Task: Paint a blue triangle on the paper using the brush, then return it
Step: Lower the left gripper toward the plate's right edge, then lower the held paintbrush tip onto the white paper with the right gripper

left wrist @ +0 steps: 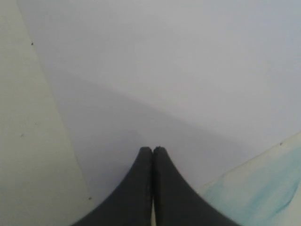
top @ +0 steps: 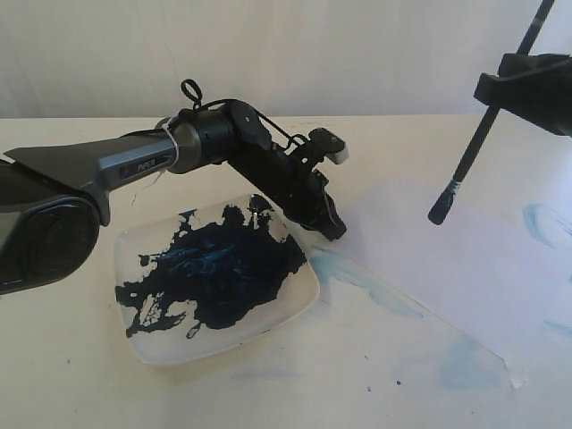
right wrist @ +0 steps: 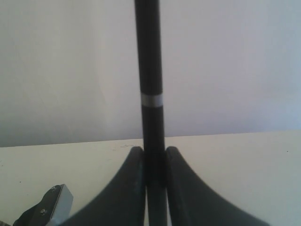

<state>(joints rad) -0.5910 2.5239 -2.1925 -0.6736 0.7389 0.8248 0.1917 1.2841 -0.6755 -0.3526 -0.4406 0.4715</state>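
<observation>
Brush: the brush point(top: 469, 152) is gripped in the right hand point(right wrist: 153, 151) and slants down from it. Its silver band point(right wrist: 152, 100) sits beyond the fingertips.
Bristle tip: the bristle tip point(top: 439, 213) is dark with paint and hangs well below the right hand, over the paper point(top: 447, 277). It seems clear of the sheet, though contact cannot be ruled out.
Right hand: clenched on the brush shaft.
Left hand: the left hand point(left wrist: 153, 150) has its jaws pressed together with nothing between them. Its tips are above the paper, not pinning it.
Done: the brush is in hand and looks loaded.
Left: no blue triangle shows on the visible sheet, so all three strokes appear to remain, and then the return of the brush.
Edges: one paper edge runs just beside the left hand, on the side of the plate point(top: 170, 349). The plate's paint-smeared corner lies close behind that hand.
Open room: bare sheet spreads between the two hands and beneath the bristle tip, likely enough for a long flat triangle.
Keep clear: the left hand's fingers, and the pale smears point(top: 543, 223) on the surface point(top: 71, 375) beyond the right hand.
</observation>
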